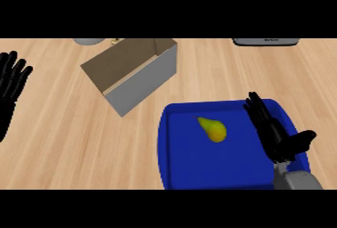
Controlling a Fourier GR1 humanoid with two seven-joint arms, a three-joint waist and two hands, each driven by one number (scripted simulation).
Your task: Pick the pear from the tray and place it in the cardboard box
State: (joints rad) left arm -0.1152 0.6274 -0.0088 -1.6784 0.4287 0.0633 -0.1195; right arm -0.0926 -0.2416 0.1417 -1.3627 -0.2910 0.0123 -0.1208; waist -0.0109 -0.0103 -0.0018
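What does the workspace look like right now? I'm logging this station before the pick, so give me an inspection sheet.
Surface: wooden counter, light, plank grain.
Job's things: pear lying in the blue tray; cardboard box open, up-left of the tray.
Clutter: grey round object and grey flat object at the far edge, both cut off.
Hands: right hand over the tray's right side, fingers straight, not touching the pear; left hand resting open at the left edge.
Cables: nothing seen.
Surroundings: nothing seen.
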